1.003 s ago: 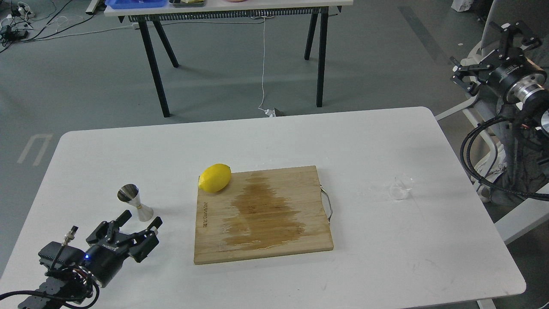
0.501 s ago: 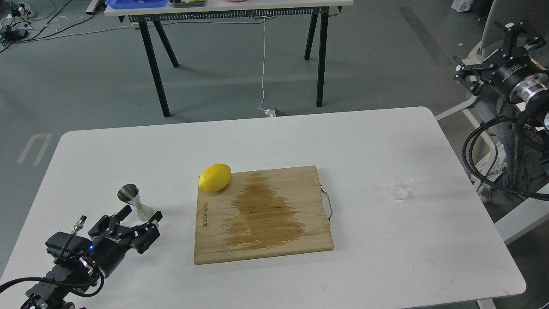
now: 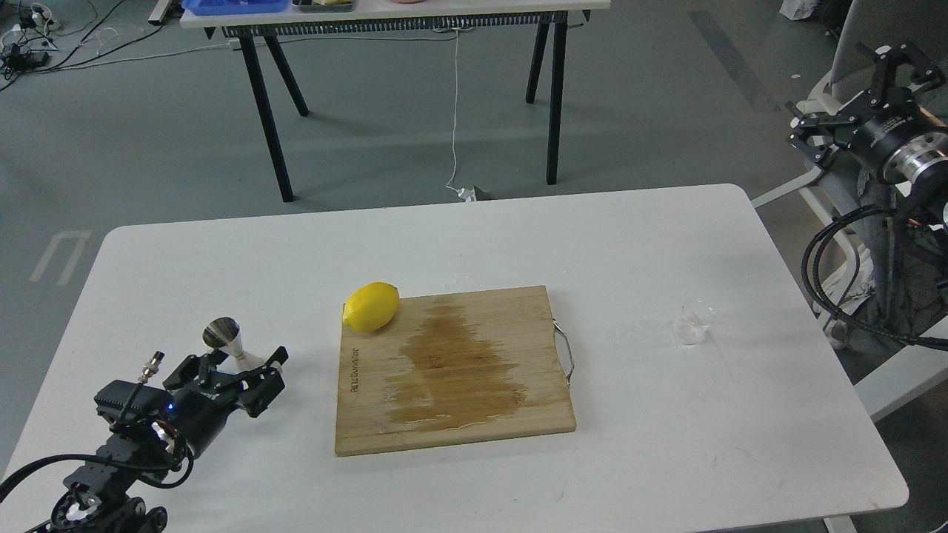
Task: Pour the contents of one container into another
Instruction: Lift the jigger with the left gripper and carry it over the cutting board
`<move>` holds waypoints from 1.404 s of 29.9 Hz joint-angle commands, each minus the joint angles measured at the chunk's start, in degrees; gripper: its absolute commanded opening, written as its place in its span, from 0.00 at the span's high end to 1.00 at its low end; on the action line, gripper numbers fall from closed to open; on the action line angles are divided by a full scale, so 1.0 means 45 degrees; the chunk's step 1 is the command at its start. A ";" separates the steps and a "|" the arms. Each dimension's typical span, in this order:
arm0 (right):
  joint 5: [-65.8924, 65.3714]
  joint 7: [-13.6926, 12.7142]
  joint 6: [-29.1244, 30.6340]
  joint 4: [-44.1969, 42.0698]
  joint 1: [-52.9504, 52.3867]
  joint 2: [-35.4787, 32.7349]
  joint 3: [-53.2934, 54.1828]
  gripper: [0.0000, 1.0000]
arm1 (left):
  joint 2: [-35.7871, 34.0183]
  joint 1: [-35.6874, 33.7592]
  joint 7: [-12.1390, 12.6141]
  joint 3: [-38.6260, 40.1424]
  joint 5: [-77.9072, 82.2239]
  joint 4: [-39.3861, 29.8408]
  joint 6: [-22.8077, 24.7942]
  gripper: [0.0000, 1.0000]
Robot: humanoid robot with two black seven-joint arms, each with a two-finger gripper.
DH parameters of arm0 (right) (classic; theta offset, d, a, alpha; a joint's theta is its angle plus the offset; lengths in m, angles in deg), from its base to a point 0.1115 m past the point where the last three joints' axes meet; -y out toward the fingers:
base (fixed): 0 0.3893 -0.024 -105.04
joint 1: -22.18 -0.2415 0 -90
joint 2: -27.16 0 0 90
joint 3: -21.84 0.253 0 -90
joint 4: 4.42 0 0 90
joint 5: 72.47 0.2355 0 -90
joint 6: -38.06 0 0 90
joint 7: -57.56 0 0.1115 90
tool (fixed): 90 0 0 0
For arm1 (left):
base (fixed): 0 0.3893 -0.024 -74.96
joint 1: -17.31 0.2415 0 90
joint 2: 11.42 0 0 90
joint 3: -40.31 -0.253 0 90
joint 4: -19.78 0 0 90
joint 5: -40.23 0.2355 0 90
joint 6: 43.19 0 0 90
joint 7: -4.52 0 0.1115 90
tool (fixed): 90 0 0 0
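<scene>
The steel jigger (image 3: 224, 340) stands upright on the white table (image 3: 474, 237) at the front left. My left gripper (image 3: 244, 362) is open, its two fingers reaching to either side of the jigger's lower cone; whether they touch it I cannot make out. The small clear glass cup (image 3: 693, 323) sits upright far to the right, alone and untouched. My right gripper (image 3: 844, 87) hangs open and empty in the air beyond the table's right edge, well above and behind the cup.
A wooden cutting board (image 3: 518, 400) with a dark wet stain and a metal handle lies mid-table. A yellow lemon (image 3: 372, 306) rests at its far left corner. A second table (image 3: 392, 15) stands on the floor behind.
My left gripper has slid forward and slightly right, bringing its fingers up around the jigger's base. The right gripper has drifted a little to the right. Jigger, cup and lemon have not moved.
</scene>
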 commanded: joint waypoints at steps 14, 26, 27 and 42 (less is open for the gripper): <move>0.0004 0.0020 0.0000 0.0155 0.0255 -0.0094 0.0137 0.01 | 0.0523 -0.0588 0.0001 -0.0003 -0.0041 0.1292 0.0000 0.59; 0.0004 0.0039 0.0000 0.0234 0.0373 -0.0094 0.0195 0.01 | 0.0641 -0.0803 0.0001 0.0017 -0.0042 0.1528 0.0000 0.96; 0.0004 0.0039 0.0000 0.0234 0.0392 -0.0094 0.0234 0.01 | 0.0622 -0.0803 0.0001 0.0017 -0.0061 0.1528 0.0000 0.96; 0.0043 -0.0097 0.0000 -0.0137 -0.0290 0.0082 0.0313 0.01 | -0.0472 -0.4980 0.0001 -0.0002 -0.0550 -0.1965 0.0000 0.95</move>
